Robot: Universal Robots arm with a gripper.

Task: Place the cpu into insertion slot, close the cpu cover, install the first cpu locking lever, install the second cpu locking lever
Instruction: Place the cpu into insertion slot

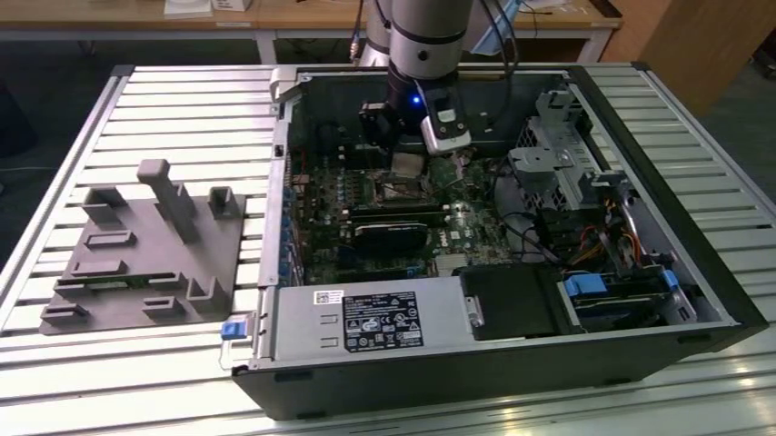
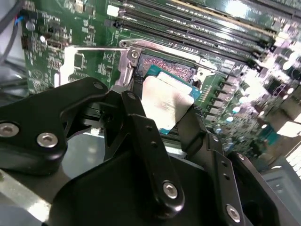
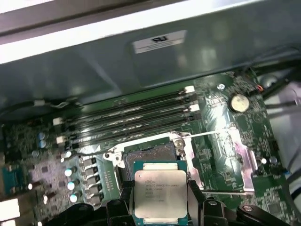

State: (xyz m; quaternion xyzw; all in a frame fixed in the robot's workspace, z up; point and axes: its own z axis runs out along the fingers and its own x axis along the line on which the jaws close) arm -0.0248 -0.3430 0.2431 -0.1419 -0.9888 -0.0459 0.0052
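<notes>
Likely light, stiff, fragile: the end effector (image 2: 165, 113) pinches the cpu (image 3: 161, 194) by opposite edges, insertion slot (image 3: 148, 155) just beneath it.

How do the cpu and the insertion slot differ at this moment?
The cpu has a bright silver-grey top; the insertion slot is dark and recessed. The cpu is gripped in the claw, unseated; the insertion slot sits fixed in the green board, empty. Both are square and similar in outline.
</notes>
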